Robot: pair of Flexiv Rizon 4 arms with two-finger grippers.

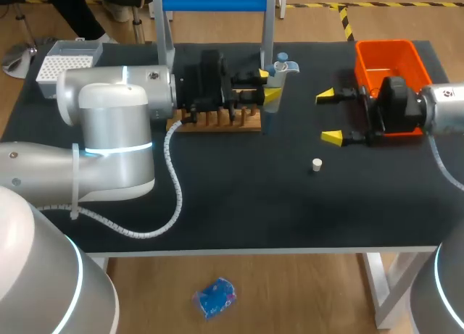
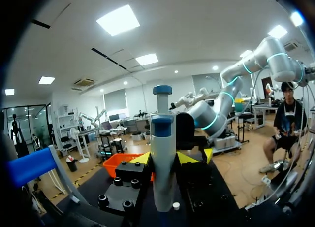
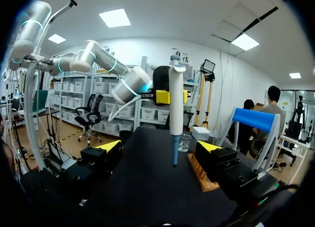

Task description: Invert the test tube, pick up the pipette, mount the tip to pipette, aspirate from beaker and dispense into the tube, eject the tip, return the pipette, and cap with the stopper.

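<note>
Head view: the left gripper [image 1: 268,85] pinches the pipette [image 1: 278,74], long axis vertical, with its lower end visible below the fingers. The right gripper [image 1: 328,117] is spread, well apart from the pipette, with the stopper [image 1: 317,164] near its fingertips.

Left wrist view: the pipette [image 2: 162,153] stands upright between both fingers, plunger up and lower end cut off.

Right wrist view: the pipette [image 3: 175,104] is ahead of the spread right gripper [image 3: 159,146], nozzle down. It partly hides the beaker [image 3: 184,142].
</note>
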